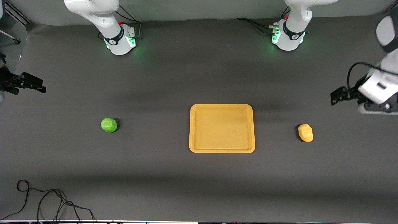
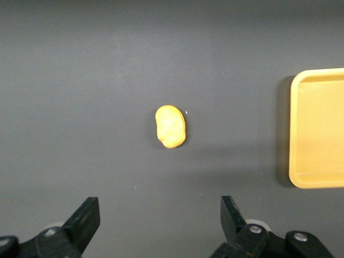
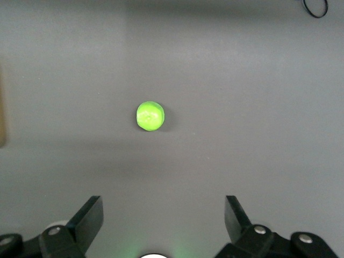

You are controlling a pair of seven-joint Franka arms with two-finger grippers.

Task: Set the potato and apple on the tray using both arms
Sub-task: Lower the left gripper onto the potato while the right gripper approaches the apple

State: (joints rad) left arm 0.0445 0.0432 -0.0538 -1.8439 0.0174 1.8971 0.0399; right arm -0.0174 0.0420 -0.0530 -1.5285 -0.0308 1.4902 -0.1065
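Dark grey table [image 1: 174,77] with a matte surface, shown from above. An orange-yellow rectangular tray [image 1: 222,150] is laid flat near the middle, its inside bare. A green apple [image 1: 108,125] is set toward the right arm's end and a yellow-orange potato [image 1: 305,133] toward the left arm's end, each well apart from the tray and resting directly on the surface. A loose black cable [image 1: 46,199] is coiled at the edge nearest the front camera, toward the right arm's end.

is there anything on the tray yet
No. The tray shows only its bare orange floor, nothing covered. The apple lies on the table toward the right arm's end, the potato toward the left arm's end.
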